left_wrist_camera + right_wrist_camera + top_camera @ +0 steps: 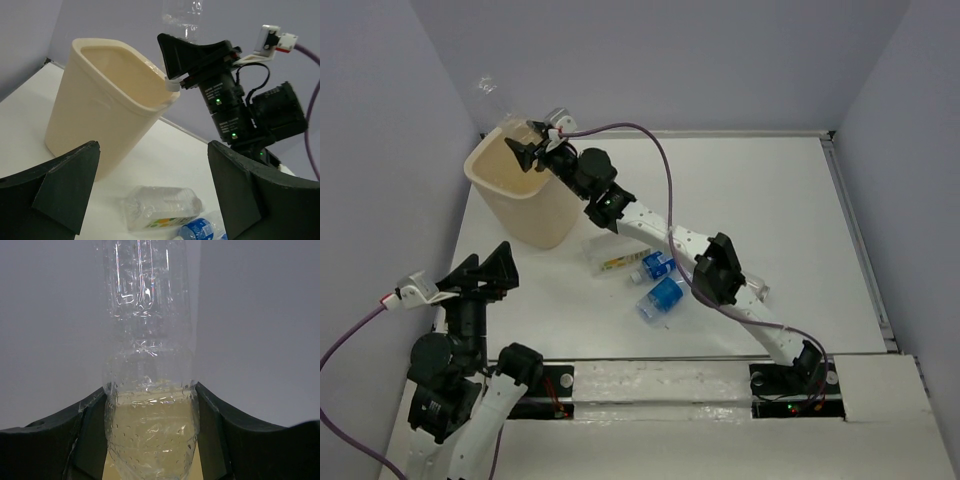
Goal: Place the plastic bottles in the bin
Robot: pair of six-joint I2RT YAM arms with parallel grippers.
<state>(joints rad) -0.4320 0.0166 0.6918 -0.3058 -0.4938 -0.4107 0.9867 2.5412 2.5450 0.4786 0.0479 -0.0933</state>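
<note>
The cream-beige bin (525,205) stands at the back left; it also shows in the left wrist view (95,100). My right gripper (528,152) is over its rim, shut on a clear unlabelled plastic bottle (488,90) that sticks up above the bin, also seen in the right wrist view (147,365) and the left wrist view (182,17). A squarish bottle (617,262) (162,207) and two blue-labelled bottles (655,266) (663,298) lie on the table. My left gripper (485,272) is open and empty, near the bin's base.
The right arm (705,260) stretches diagonally across the table over the lying bottles. Grey walls close in the left, back and right sides. The bin's inside (120,70) shows only beige wall from here.
</note>
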